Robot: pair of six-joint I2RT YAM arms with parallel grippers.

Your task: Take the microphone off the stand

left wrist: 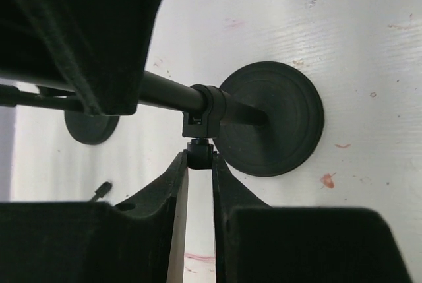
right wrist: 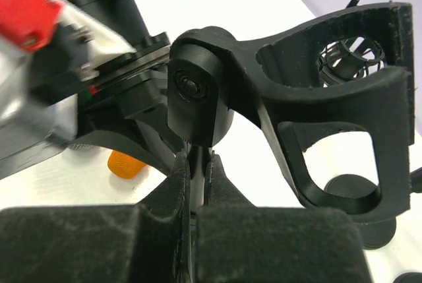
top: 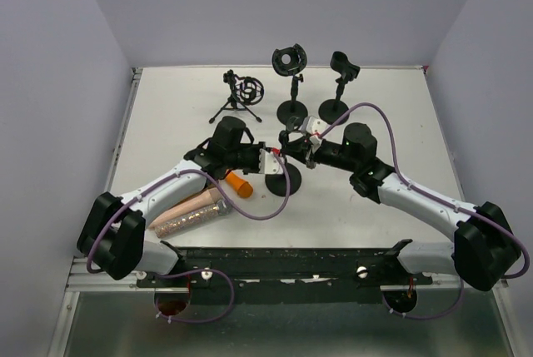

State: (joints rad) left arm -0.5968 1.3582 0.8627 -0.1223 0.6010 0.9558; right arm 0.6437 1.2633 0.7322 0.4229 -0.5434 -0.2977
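Note:
A black stand with a round base [top: 283, 180] [left wrist: 270, 118] stands mid-table between my two grippers. Its U-shaped clip [right wrist: 330, 98] holds nothing. My left gripper [top: 268, 160] [left wrist: 200, 157] is shut on the small black knob [left wrist: 200, 152] under the collar on the stand's pole [left wrist: 165, 92]. My right gripper [top: 291, 142] [right wrist: 198, 161] is shut on the thin shaft just below the swivel joint [right wrist: 198, 98]. An orange-headed microphone [top: 239, 184] [right wrist: 125, 163] lies on the table left of the base. A pink glitter microphone [top: 193, 212] lies nearer the front.
At the back stand a tripod stand with a shock mount [top: 241, 95] and two round-base stands [top: 291, 82] [top: 340, 82]. The left arm's wrist [right wrist: 66, 65] sits close to the right gripper. Grey walls enclose the table on three sides.

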